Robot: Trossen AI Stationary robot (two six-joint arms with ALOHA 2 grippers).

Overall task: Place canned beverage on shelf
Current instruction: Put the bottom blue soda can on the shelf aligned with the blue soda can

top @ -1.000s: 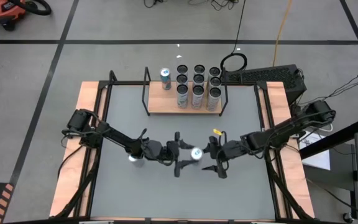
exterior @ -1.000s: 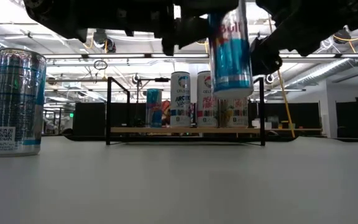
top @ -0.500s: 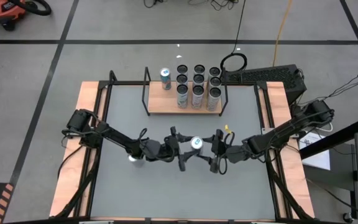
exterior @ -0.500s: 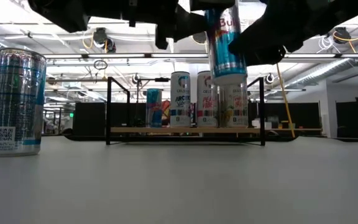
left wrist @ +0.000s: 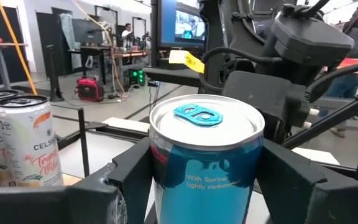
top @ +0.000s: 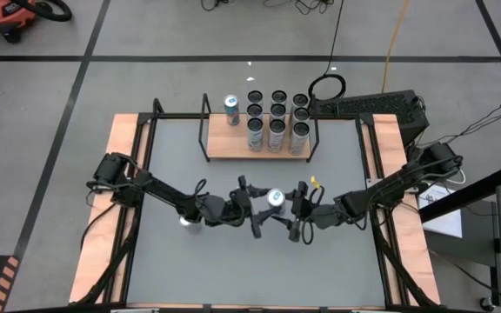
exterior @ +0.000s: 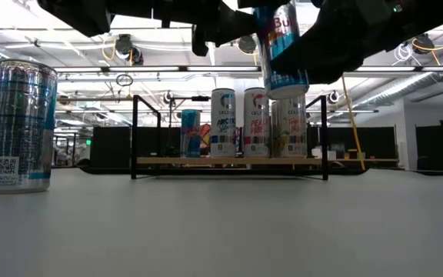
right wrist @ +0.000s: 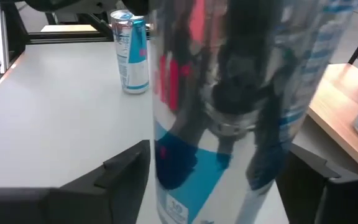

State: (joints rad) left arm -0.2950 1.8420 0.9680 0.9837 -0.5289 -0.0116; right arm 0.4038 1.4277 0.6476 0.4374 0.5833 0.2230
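Note:
A blue and silver canned beverage (top: pixel 275 198) hangs upright over the middle of the table, with my left gripper (top: pixel 264 207) shut on it. My right gripper (top: pixel 290 210) is open and faces it from the table's right, its fingers (right wrist: pixel 129 167) standing close on either side of the can (right wrist: pixel 222 124). In the low view the can (exterior: pixel 283 54) is well above the tabletop. The shelf (top: pixel 255 148), a light-wood board in a black rod frame, stands at the far edge and carries several cans. My left gripper pinches the can's side wall just below the top rim (left wrist: pixel 166 163) between its two fingers. The fingers (left wrist: pixel 129 171) reach in level from the table's left. The can is lifted clear of the table and hangs nearly upright below the hold.
A second slim can (top: pixel 189 221) stands on the table under my left arm, large at the left of the low view (exterior: pixel 21 127). The table's wooden side rails (top: pixel 124 174) run along left and right. Grey tabletop (top: pixel 233 183) lies between the arms and the shelf.
My left gripper has turned and carried the can a little up and toward the far edge. My right gripper has swung toward the table's left, turning until its fingers stand on either side of the can.

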